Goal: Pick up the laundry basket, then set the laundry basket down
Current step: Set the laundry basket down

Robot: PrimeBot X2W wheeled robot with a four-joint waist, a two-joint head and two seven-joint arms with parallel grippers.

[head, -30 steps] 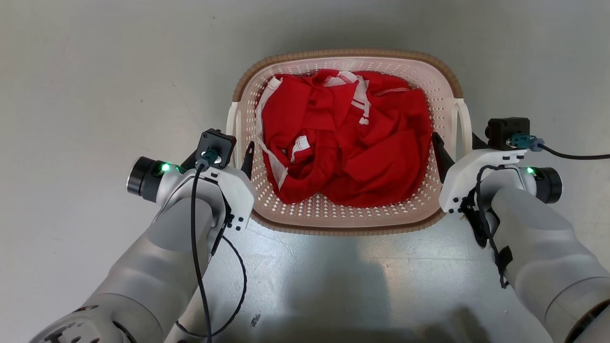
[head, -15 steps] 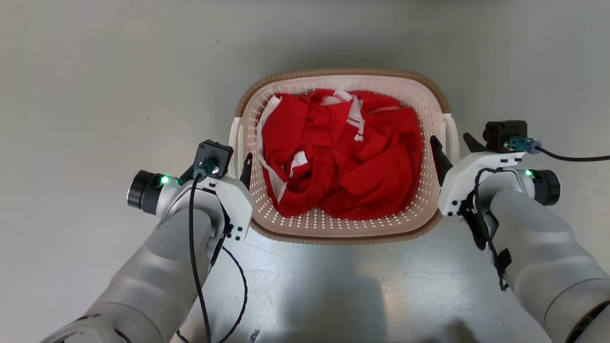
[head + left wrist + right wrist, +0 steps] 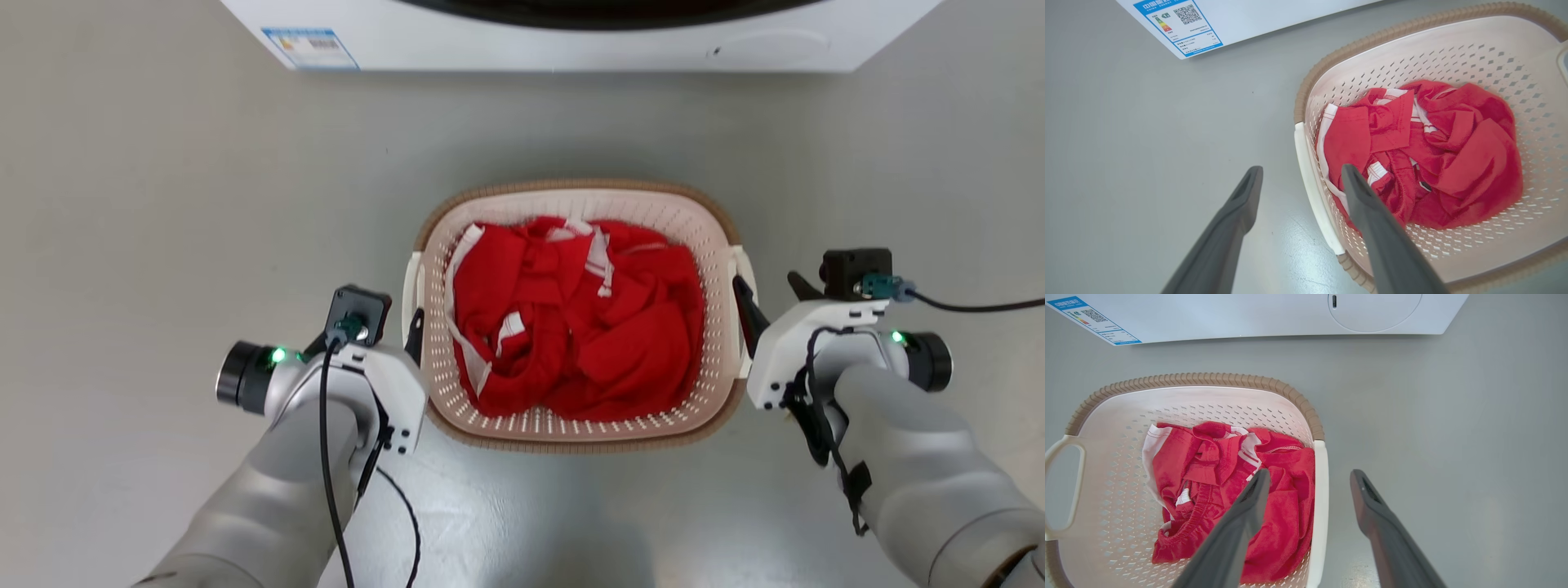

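Head view puts the laundry basket (image 3: 575,185) at the centre of the frame, sitting on the grey floor (image 3: 163,204). The white washing machine (image 3: 571,33) runs along the top edge, well apart from it. The basket is a rounded-rectangular cream tub with perforated walls, a brown woven-look rim and 2 white side handles. A crumpled heap of red clothing (image 3: 571,335) with white trim covers its bottom.

Expect stiff, light plastic; the cloth load is soft and should add little weight (it may slump if you tilt the basket). The handles look smooth, so a loose pinch could slip. Take hold of both handles together, mid-length, and keep the lift level.

In the left wrist view the left gripper (image 3: 1302,171) has its jaws apart astride the left handle (image 3: 1314,183). 1 finger is over bare floor at lower left and the other is over the clothes inside. In the right wrist view the right gripper (image 3: 1310,474) mirrors this around the right handle (image 3: 1321,506), jaws apart. Neither finger looks pressed against the plastic.
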